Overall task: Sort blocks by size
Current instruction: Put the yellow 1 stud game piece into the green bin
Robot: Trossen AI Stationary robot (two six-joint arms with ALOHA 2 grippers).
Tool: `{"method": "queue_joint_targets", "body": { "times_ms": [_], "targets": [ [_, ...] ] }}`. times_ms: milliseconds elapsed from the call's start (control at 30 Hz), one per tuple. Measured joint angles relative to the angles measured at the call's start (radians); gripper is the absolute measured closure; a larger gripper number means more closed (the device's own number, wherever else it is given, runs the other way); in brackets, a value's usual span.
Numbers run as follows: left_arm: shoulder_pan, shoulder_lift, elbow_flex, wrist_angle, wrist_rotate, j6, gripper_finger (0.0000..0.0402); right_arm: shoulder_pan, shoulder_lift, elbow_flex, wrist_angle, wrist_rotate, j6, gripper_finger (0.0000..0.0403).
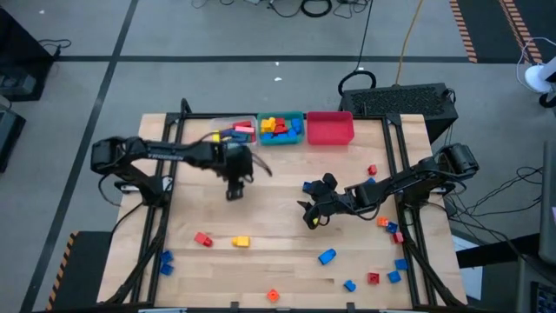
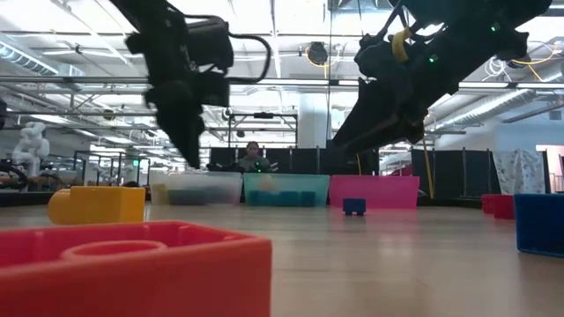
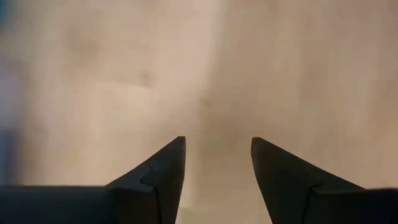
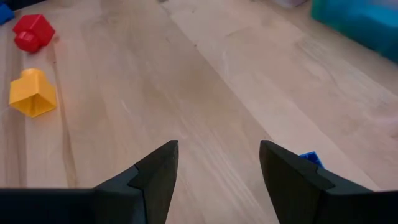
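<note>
Small blocks lie scattered on the wooden table: a red one and a yellow one near the front left, and blue ones and red ones at the front right. My left gripper hangs open over bare wood just in front of the clear bin; its wrist view shows nothing between the fingers. My right gripper is open above the table's middle. It points toward the red block and the yellow block, and a small blue block lies beside one finger.
At the far edge stand three bins: the clear one with a few long blocks, a teal one with several blocks, and a red one. More blocks lie near the right edge and the front edge. Bare wood lies between the grippers.
</note>
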Motion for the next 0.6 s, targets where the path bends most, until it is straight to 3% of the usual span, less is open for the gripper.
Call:
{"method": "queue_joint_targets", "body": {
  "times_ms": [367, 600],
  "targets": [
    [-0.347, -0.011, -0.021, -0.007, 0.001, -0.21, 0.0217, 0.008, 0.0, 0.0, 0.001, 0.003, 0.003, 0.0193],
    [-0.513, -0.004, -0.02, 0.123, -0.042, -0.403, 0.0217, 0.008, 0.0, 0.0, 0.002, 0.003, 0.021, 0.0193]
  ]
}}
